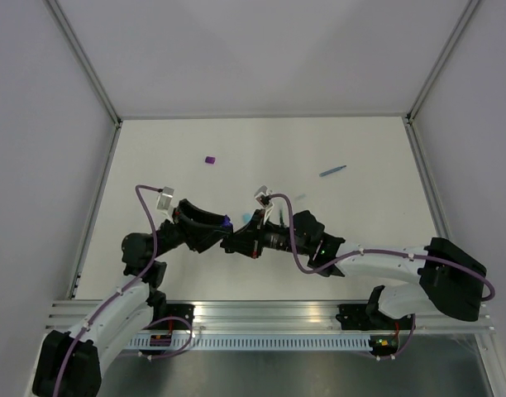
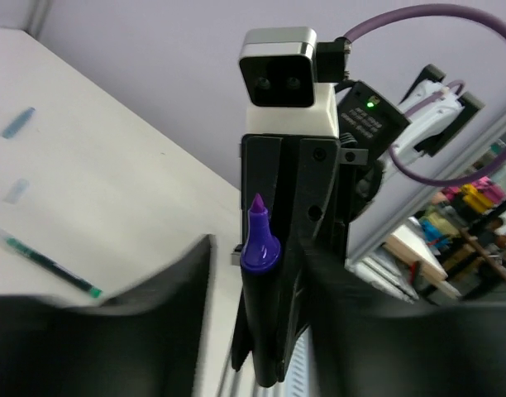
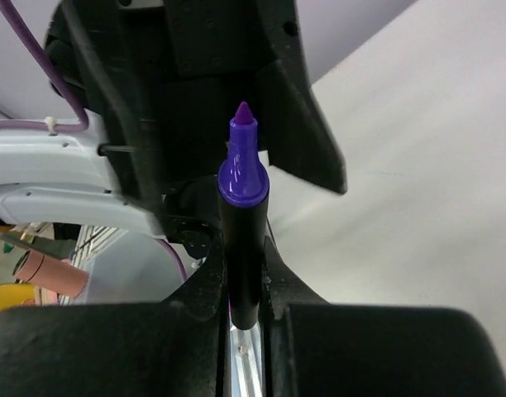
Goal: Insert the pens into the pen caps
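Observation:
A stubby black marker with its purple end bared stands between my two grippers, above the table's middle. My right gripper is shut on its barrel. My left gripper faces it with its fingers spread apart around the same marker, a gap showing on one side. In the top view both grippers meet near the purple tip. A purple cap lies alone at the back left. A thin blue pen lies at the back right. A thin dark pen lies under the arms.
A small light-blue piece lies beside the grippers, and a pale small piece sits behind the right wrist. White walls close the table on three sides. The rail with both arm bases runs along the near edge.

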